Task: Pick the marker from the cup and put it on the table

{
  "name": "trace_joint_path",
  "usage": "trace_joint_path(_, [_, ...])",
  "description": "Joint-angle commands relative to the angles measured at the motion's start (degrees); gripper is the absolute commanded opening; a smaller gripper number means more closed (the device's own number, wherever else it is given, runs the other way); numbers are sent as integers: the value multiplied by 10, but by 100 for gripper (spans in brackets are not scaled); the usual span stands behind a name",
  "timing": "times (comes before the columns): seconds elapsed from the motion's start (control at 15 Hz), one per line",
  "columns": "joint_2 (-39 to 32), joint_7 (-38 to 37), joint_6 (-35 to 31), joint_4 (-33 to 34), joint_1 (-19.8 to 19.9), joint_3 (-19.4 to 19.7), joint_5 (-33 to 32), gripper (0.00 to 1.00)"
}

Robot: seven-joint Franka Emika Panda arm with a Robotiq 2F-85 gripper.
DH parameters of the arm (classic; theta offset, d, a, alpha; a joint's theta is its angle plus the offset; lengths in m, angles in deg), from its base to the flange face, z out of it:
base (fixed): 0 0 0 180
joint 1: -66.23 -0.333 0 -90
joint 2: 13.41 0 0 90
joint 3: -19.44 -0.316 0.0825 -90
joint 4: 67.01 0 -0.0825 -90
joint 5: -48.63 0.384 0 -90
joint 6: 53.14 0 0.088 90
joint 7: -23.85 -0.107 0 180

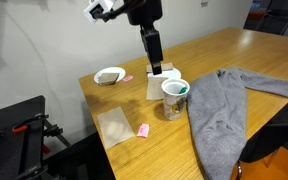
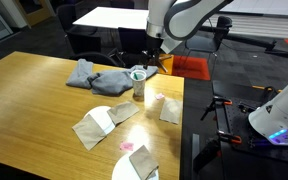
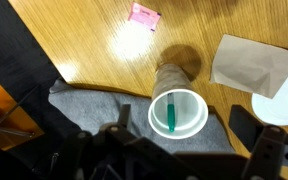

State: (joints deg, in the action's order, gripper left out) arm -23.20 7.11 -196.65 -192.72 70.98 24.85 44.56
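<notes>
Treat the present step as the approach ahead of the pick, with nothing grasped yet and most of the task to come. Locate the tool [image 1: 155, 66] in both exterior views, above the cup [image 1: 174, 103], slightly to one side and clear of the rim. Read the fingers [image 3: 274, 155] in the wrist view as spread wide and empty, flanking the cup mouth at the lower edge of the picture. Find the marker [image 3: 171, 113] inside the cup, leaning against the inner wall; leave the amount of projection above the rim undetermined. Note the cup standing upright on the surface [image 1: 249, 50], close against the edge of a grey cloth [image 1: 234, 100], contact not determinable, with a brown napkin [image 3: 254, 65] and a pink packet [image 3: 142, 14] near by. For the next move, centre the tool over the cup mouth, align the closing direction across the thin marker shaft, and descend straight down without striking the paper rim. Expect a narrow margin: keep the fingers inside the rim, close only on the marker, and lift vertically to avoid tipping the light cup. Afterwards, choose a bare patch of surface away from the cloth for release.
</notes>
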Motion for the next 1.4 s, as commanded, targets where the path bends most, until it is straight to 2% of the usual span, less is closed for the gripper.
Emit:
trace_joint_path(0.0, [-22, 16, 8, 15, 1, 4, 28, 100])
trace_joint_path(0.07, [-11, 2, 2, 3, -5, 8, 13, 100])
trace_joint_path(0.73, [-21, 2, 2, 7, -5, 9, 16, 100])
trace_joint_path(1.2, [-49, -3, -38, 19, -13, 11, 2, 100])
trace_joint_path(1.33, [-60, 0, -55, 23, -13, 12, 1, 81])
